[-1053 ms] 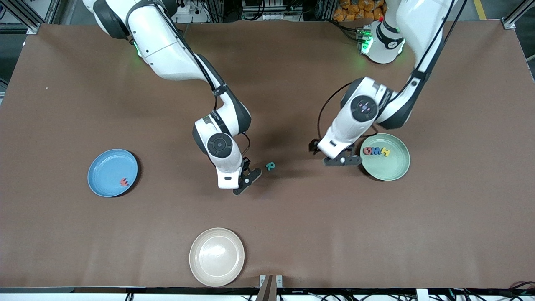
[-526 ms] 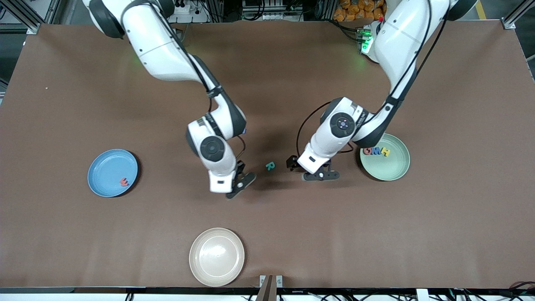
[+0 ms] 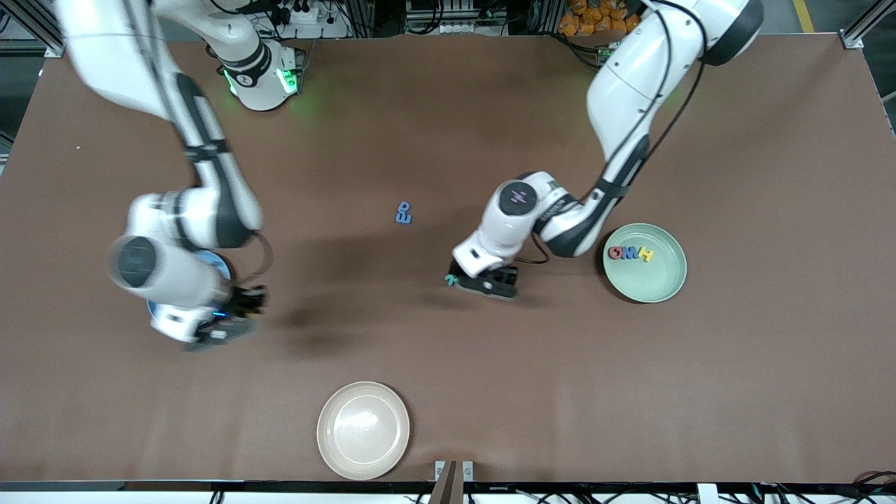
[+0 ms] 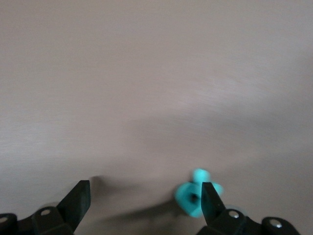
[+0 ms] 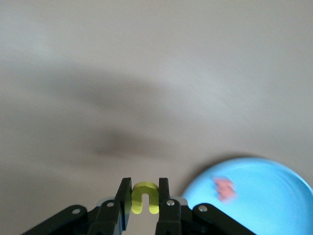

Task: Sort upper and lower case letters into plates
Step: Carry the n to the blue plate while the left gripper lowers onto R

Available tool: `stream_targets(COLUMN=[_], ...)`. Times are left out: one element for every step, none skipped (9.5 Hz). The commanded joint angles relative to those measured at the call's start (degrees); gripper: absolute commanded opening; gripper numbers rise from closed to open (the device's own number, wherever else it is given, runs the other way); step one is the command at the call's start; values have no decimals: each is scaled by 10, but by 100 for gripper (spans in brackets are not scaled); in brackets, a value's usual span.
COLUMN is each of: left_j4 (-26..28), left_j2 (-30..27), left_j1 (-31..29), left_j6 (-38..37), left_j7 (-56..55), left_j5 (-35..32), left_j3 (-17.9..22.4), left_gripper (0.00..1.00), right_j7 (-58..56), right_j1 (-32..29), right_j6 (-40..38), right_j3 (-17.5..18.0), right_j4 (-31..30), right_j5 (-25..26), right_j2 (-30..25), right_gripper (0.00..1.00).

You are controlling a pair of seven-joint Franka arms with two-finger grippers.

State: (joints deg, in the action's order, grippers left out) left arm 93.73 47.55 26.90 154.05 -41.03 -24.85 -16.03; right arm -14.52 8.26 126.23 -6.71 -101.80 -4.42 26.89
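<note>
Carrying the yellow u to the blue plate, with the teal R next.

My right fingers (image 5: 145,203) were clenched on the yellow u (image 5: 145,197), up over the edge of the blue plate (image 5: 254,193), where the red w (image 5: 224,188) already lay. My left fingers (image 4: 142,200) stood released and low over the table (image 3: 448,392), just beside the teal R (image 4: 194,196), which lay between the two plates and had not been gripped. The pale green plate (image 3: 661,283) held the red G (image 3: 617,253), blue M (image 3: 633,254) and yellow H (image 3: 647,255). The two blue letters (image 3: 404,213) lay farther from the front camera than the R, unsorted. I judged about half done. The beige plate (image 3: 363,430) sat well apart, and bare table lay around both plates.
</note>
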Motion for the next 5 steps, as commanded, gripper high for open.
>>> stream_targets(left_j4=[-16, -15, -14, -14, -13], left_j2=[9, 9, 11, 14, 13], left_j1=[30, 36, 38, 38, 38], left_j6=[1, 1, 1, 2, 2], left_j7=[-1, 3, 24, 51, 80], left_j5=[-96, -128, -138, -139, -139], left_j3=[8, 7, 5, 5, 5], left_gripper=[100, 100, 100, 100, 100], right_j7=[-31, -67, -76, -69, -69], right_j1=[-95, -135, -151, -149, -146], right_j6=[-9, -7, -7, -7, -9], right_j3=[14, 14, 14, 14, 15], right_j4=[-55, -60, -60, -60, -60], right_j5=[-2, -2, -2, -2, -2], right_j2=[-26, -22, -17, -17, -19], right_gripper=[0, 0, 34, 99, 100])
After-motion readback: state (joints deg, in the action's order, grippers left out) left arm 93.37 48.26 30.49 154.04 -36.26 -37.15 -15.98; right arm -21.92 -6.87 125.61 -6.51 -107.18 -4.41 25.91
